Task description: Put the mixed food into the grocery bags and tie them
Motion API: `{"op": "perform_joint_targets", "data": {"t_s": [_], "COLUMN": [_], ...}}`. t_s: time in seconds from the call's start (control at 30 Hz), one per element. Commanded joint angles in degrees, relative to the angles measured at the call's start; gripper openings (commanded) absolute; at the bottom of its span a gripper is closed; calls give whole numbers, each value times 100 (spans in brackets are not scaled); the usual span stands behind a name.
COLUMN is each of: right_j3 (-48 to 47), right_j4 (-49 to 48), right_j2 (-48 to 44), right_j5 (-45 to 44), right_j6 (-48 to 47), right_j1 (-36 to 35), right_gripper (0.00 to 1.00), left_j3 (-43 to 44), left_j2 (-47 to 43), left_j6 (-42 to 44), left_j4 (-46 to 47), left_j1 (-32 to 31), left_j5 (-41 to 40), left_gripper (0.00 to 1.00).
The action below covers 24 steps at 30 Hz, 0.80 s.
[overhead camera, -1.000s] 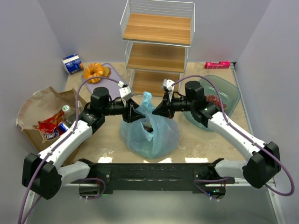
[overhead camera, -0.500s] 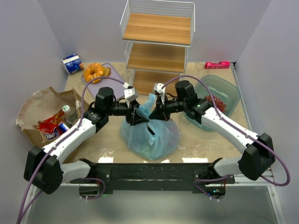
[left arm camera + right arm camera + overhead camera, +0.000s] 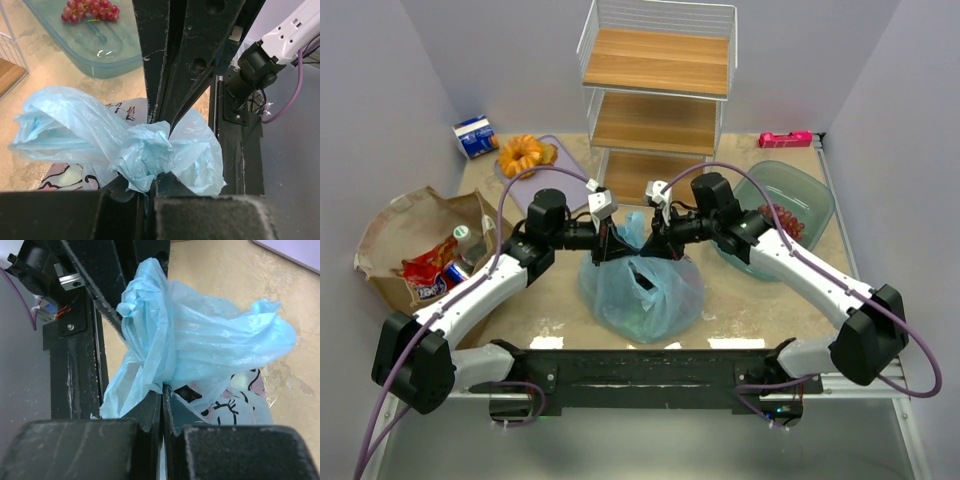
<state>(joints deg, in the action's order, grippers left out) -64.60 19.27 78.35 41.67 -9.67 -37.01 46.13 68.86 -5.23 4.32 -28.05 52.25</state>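
The light-blue plastic grocery bag [image 3: 642, 295] sits mid-table with its top bunched into a twist [image 3: 145, 152]. My left gripper [image 3: 615, 246] is shut on the left side of that twist, and thin plastic shows pinched at its tips [image 3: 151, 181]. From the opposite side, my right gripper [image 3: 653, 244] is shut on the other bunched handle [image 3: 163, 390]. The two grippers nearly touch above the bag. At the left lies the brown paper bag [image 3: 405, 222] holding the red snack packet [image 3: 425, 272], drink can [image 3: 453, 275] and bottle [image 3: 465, 238]. Red grapes [image 3: 786, 220] lie in the green bowl [image 3: 812, 188].
A white wire rack with wooden shelves [image 3: 655, 95] stands at the back centre. An orange ring pastry [image 3: 523, 153] and a blue-white carton [image 3: 476, 137] sit at the back left. A pink object [image 3: 785, 139] lies at the back right. Grey walls close in both sides.
Both grippers have come together over the blue bag. My left gripper was open and has shut on the bag's bunched top. The right gripper stayed shut on its handle.
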Motion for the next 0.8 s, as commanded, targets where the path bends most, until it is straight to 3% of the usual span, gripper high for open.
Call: {"op": "perform_joint_targets", "data": {"t_s": [0.0,0.07,0.2,0.33,0.4,0.6,0.77], "right_j3": [-27,174,614,738,870,747,1027], "right_j4": [86,-98,-748,-1623,-2248,-2751,-3674], "right_j2": [-302,-548,-987,-988,-953,-418,-127], "right_j5": [-203,-343,-344,428,517,516,886], "right_j6": [-1,149,920,2151,2750,3059,3638], "right_j1": [-34,-25,132,809,854,863,845], "right_gripper": [18,40,72,88,92,93,88], "left_j3": [-95,-139,-209,-280,-280,-306,-315], "left_j2": [-101,-162,-294,-347,-347,-408,-408], "left_j6": [-48,-30,31,101,136,198,225], "left_j4": [456,482,526,579,561,561,579], "left_j1": [-42,-42,-86,-253,-288,-350,-385], "left_j5": [49,40,75,171,198,286,330], "left_gripper": [0,0,0,0,0,0,0]}}
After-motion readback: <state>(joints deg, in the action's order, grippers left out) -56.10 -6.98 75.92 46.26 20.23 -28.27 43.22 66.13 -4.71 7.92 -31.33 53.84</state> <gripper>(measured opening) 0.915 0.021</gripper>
